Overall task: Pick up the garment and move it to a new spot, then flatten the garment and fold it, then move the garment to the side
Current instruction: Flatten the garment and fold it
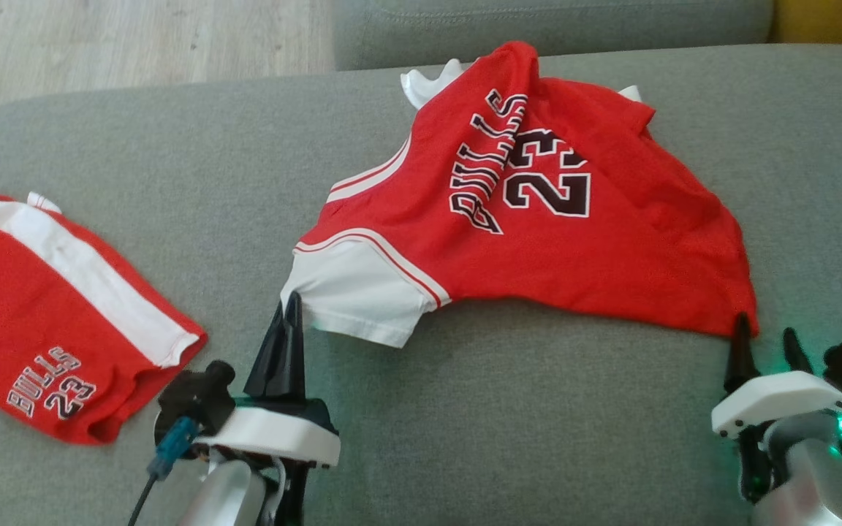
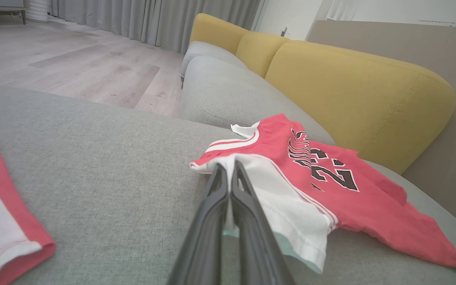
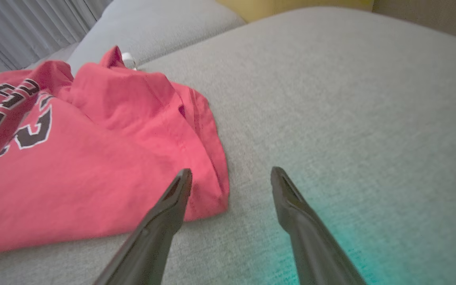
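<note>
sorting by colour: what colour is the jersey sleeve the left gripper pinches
White sleeve, red piping along its seam; clearest in the left wrist view.

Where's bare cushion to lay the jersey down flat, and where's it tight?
Widest bare stretch of the grey sofa cushion lies right of the red Bulls jersey. Another gap sits between it and the red-and-white shorts. The near strip between left gripper and right gripper is also bare. Crowded: centre and left edge.

Jersey (image 1: 560,241) on cushion (image 1: 172,146), shorts (image 1: 26,329) to its left, left gripper (image 1: 293,307) at sleeve (image 1: 355,292), right gripper (image 1: 766,327) at hem (image 1: 728,314)
</note>
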